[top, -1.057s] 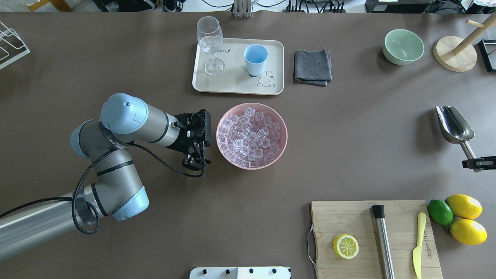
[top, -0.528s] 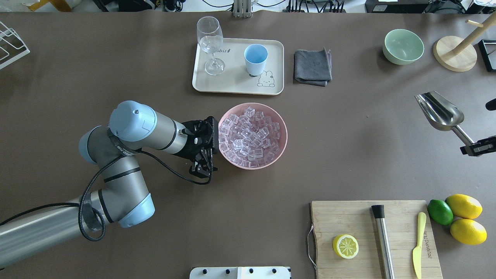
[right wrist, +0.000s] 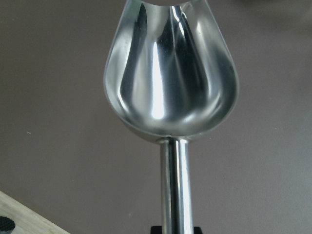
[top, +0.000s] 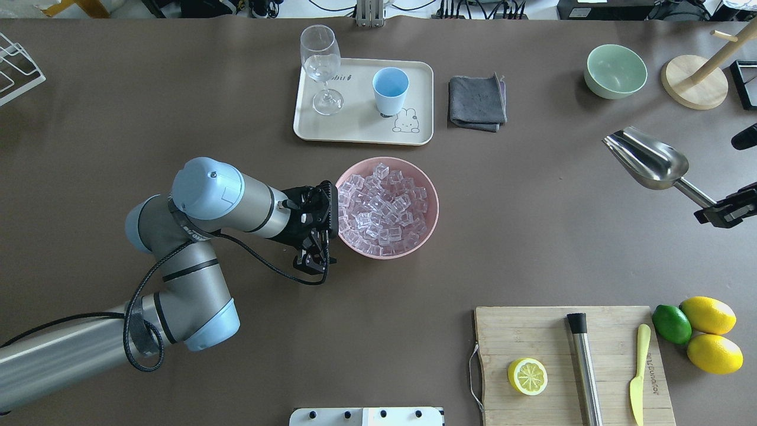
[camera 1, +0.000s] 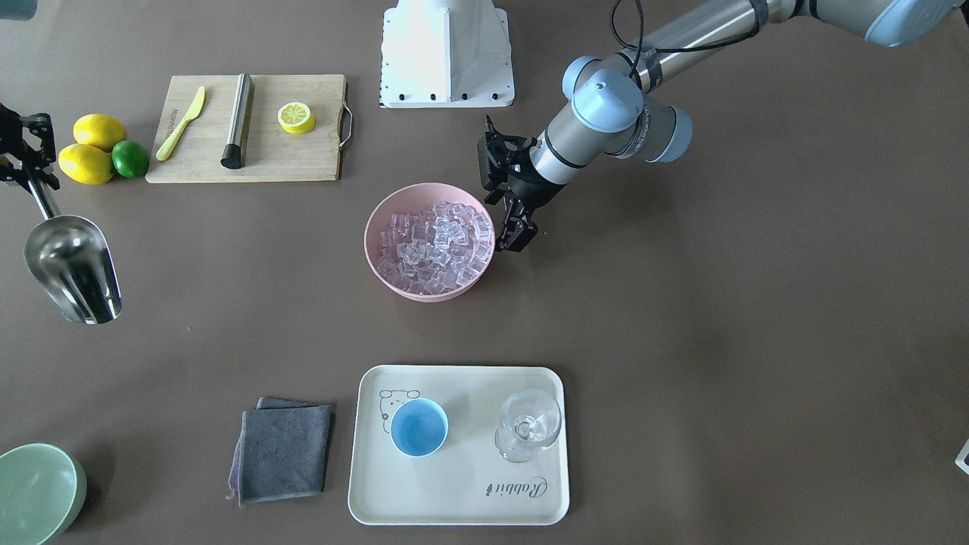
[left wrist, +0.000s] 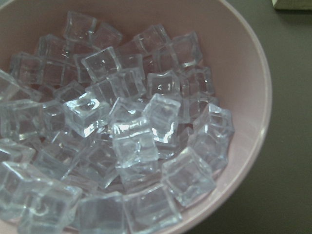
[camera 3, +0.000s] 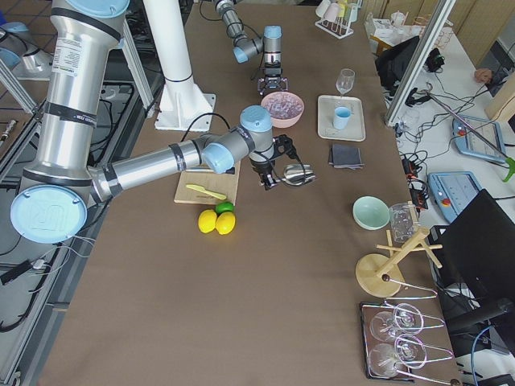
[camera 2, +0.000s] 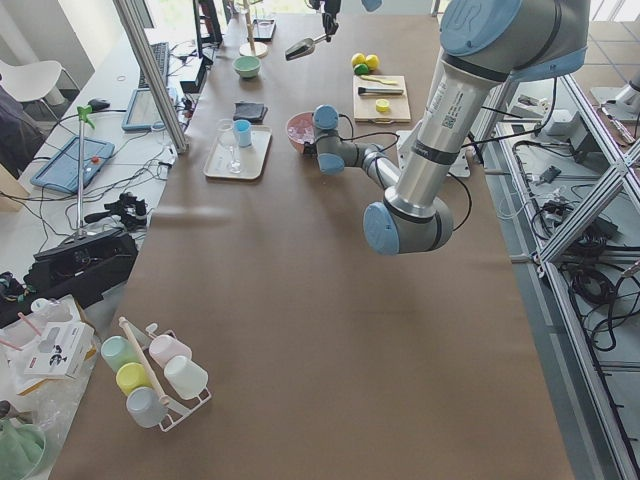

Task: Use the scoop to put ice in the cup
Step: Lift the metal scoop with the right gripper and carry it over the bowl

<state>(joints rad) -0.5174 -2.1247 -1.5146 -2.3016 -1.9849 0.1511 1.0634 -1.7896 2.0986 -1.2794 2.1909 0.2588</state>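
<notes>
The ice (top: pixel 381 204) fills a pink bowl (top: pixel 434 201) at mid table; it also fills the left wrist view (left wrist: pixel 131 131). The light-blue cup (top: pixel 390 87) stands empty on a cream tray (top: pixel 361 133) behind the bowl, and shows in the front view (camera 1: pixel 419 428). My right gripper (top: pixel 718 213) is shut on the rod handle of the steel scoop (top: pixel 647 160), held empty above the table at the far right, trough toward the bowl (right wrist: pixel 170 73). My left gripper (top: pixel 311 261) hangs open just beside the bowl's left rim, fingers pointing down.
A wine glass (top: pixel 322 65) stands on the tray beside the cup. A grey cloth (top: pixel 478 102) and a green bowl (top: pixel 615 71) lie at the back right. A cutting board (top: pixel 568 361) with half a lemon, a steel cylinder and a knife is at the front right, beside lemons and a lime.
The right gripper has carried the scoop up and to the left, toward the bowl. The left gripper has moved right, closer to the bowl's rim.
</notes>
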